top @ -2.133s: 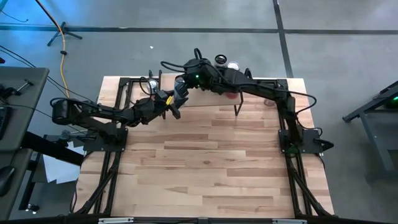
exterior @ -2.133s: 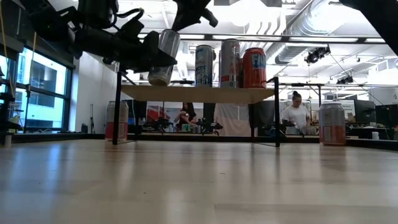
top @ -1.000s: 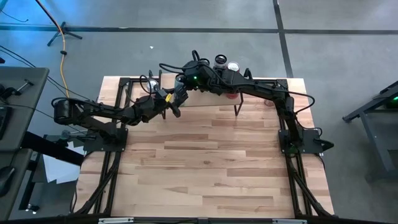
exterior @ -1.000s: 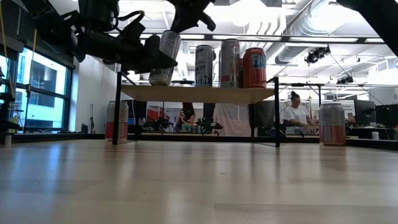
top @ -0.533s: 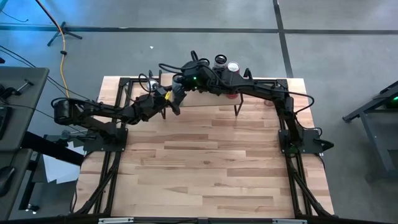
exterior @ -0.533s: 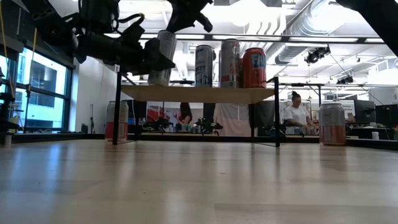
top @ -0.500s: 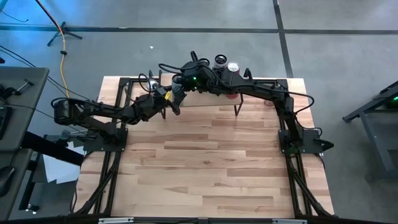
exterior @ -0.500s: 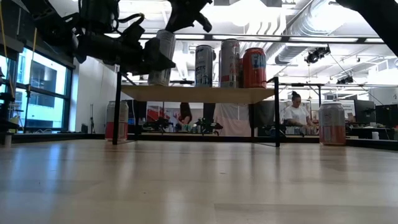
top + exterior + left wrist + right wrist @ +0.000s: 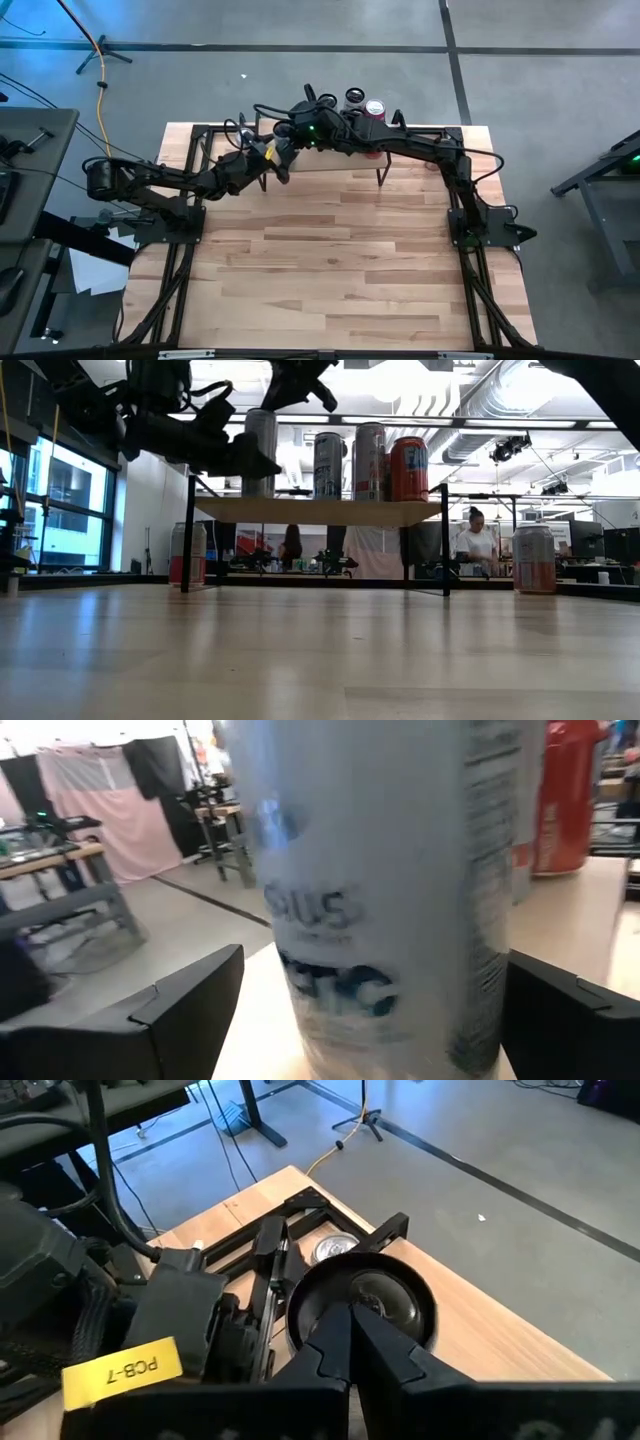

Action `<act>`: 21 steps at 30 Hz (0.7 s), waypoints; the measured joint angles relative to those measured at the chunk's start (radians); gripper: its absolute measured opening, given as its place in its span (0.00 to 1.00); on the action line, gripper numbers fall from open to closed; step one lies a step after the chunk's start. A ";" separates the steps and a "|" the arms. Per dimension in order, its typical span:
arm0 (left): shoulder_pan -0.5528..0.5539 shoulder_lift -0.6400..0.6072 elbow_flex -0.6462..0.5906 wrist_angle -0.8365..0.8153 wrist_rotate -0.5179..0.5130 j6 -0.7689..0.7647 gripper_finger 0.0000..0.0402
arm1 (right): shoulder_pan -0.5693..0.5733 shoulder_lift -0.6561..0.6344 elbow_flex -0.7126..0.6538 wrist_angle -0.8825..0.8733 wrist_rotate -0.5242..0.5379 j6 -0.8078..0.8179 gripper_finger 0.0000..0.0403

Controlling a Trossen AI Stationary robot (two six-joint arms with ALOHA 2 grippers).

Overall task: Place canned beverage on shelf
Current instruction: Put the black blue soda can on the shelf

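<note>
Low view has the silver can (image 9: 260,452) standing upright at the left end of the shelf (image 9: 318,511), its base level with the light wood plank, though from here I cannot tell whether it rests on the plank or hangs just off it. The left gripper (image 9: 238,458) is open around the can's body, and in the left wrist view the can (image 9: 385,890) fills the space between the two dark fingers (image 9: 188,1010), its printed side facing the camera. The right gripper (image 9: 300,378) sits just above the can's top; the right wrist view looks slantwise down on the can's lid (image 9: 362,1298) with its fingers (image 9: 352,1348) pressed together over the rim, holding nothing. Further along the plank stand a blue-and-white can (image 9: 328,465), a second silver can (image 9: 369,461) and a red can (image 9: 408,469), close together and all upright. Under the shelf's left end, on the worktop (image 9: 320,650), is a red-and-silver can (image 9: 187,553), and well off to the right stands another can (image 9: 534,558). High view shows both arms meeting at the shelf (image 9: 330,163) along the worktop's far edge. Beyond the worktop, a person (image 9: 476,546) stands at a bench in the room.
</note>
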 joint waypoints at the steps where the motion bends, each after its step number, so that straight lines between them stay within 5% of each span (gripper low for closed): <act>1: 0.000 0.000 0.000 0.001 -0.012 0.008 0.88 | 0.000 0.001 -0.001 0.005 0.000 0.000 0.00; 15: 0.000 -0.064 0.001 -0.023 -0.046 0.162 0.88 | -0.011 -0.005 0.056 0.019 0.015 -0.056 0.00; 21: 0.000 -0.164 0.002 -0.061 -0.064 0.101 0.87 | -0.030 -0.027 0.091 -0.004 0.007 -0.084 0.00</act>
